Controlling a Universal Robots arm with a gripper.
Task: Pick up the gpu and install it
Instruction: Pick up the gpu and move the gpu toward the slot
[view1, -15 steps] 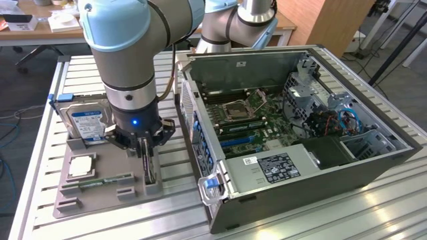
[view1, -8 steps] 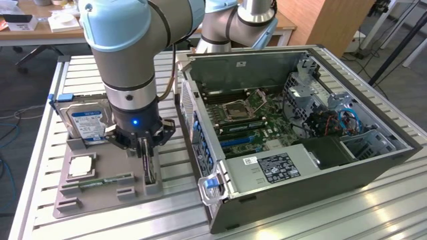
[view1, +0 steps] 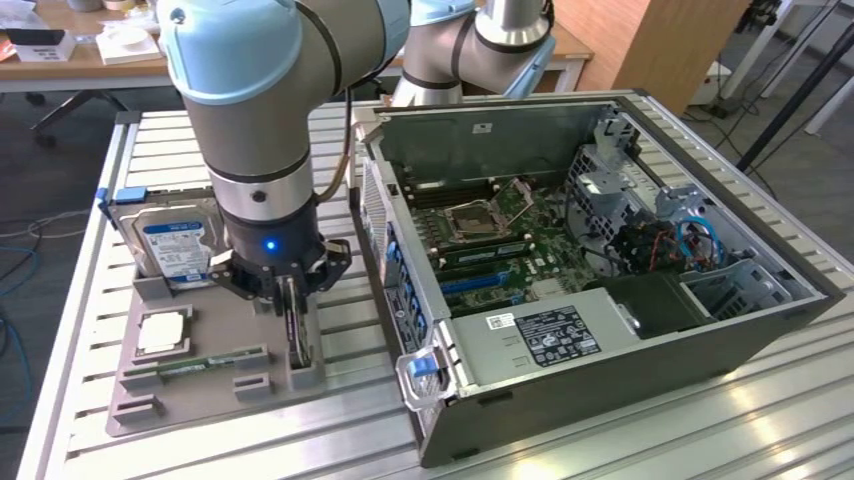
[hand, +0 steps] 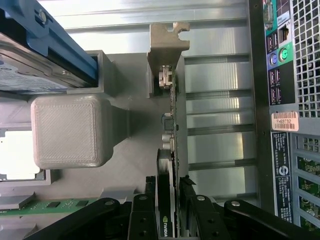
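jaws: the gripper (hand: 167, 184) stands low over the grey holder (hand: 130, 165), jaws part shut, one finger on each side of the gpu (hand: 170, 125); they press on both faces, so i judge the card is already pinched.
gpu: it stands on edge in a slot of the holder, metal bracket (hand: 168, 42) at the end away from the fingers; in the exterior view the gpu (view1: 302, 335) is directly under the gripper (view1: 295, 292).
grip risk: the fingers seem to sit toward one end of the card, so a lift from there could let the bracket end droop or swing.
component risk: a squeeze on the card's raised parts rather than flat board could crack or shift something.
holder risk: the slot walls hug the card; a pull that is not straight could jam it and drag the holder across the slatted table (view1: 667, 440).
neighbours: the hard drive (view1: 174, 245), the square chip (view1: 163, 332) and the memory stick (view1: 214, 362) share the holder and could be jolted loose.
case: the open computer case (view1: 574, 395) lies just beside the holder on the exterior view's right; a tilted card could strike its near wall.
slot: the blue slots (view1: 470, 284) on the motherboard (view1: 494, 225) sit near the power supply (view1: 547, 335); a skewed card would miss or scrape them.
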